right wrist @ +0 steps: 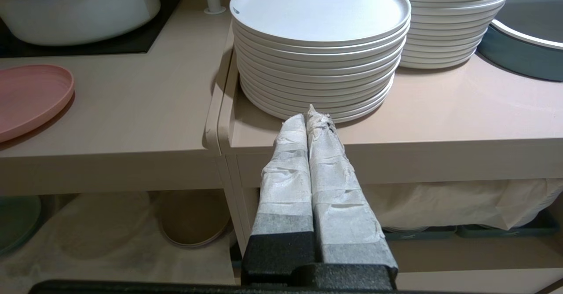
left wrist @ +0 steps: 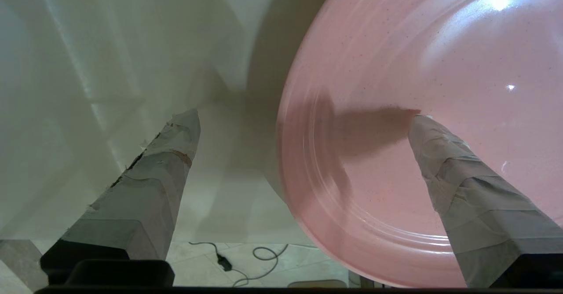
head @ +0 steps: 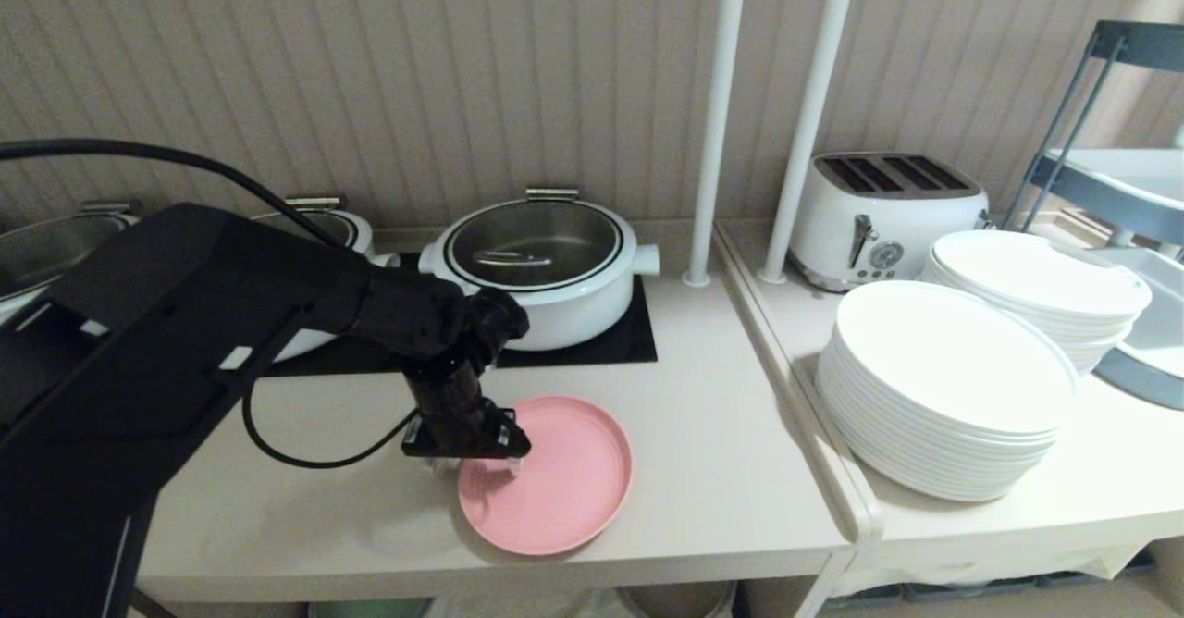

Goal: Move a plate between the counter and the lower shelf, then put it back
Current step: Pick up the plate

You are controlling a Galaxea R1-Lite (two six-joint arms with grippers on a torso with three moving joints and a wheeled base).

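Tape-wrapped fingers [left wrist: 167,166] of the left gripper [head: 472,456] spread wide, straddling the left rim of the plate [head: 555,479] without holding it. That plate lies near the counter's [head: 721,470] front edge. Right gripper [right wrist: 308,126] sits pressed together, empty.

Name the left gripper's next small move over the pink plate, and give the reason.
Probably shut the fingers. The left gripper stands open straddling the rim of the plate on the counter: one finger is over the plate, the other outside it.
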